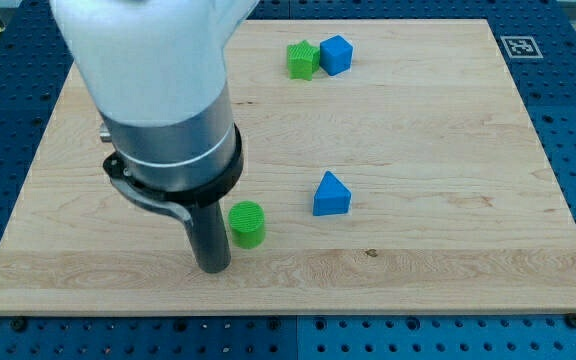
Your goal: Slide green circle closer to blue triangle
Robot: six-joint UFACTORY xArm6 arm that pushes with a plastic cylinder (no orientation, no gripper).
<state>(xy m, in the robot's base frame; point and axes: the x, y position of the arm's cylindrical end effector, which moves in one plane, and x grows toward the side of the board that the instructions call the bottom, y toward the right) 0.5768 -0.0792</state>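
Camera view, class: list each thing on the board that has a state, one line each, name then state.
my tip: down on the board, just left of the green circle, touching or nearly so.
green circle: upright, left of the blue triangle, apart from it.
blue triangle: resting alone at mid-board.
green star: at the view's top, against the blue cube.
blue cube: resting beside the green star.

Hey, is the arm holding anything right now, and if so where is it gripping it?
Nothing is held. My tip stands on the board just to the view's left of the green circle, close beside it; contact cannot be told.
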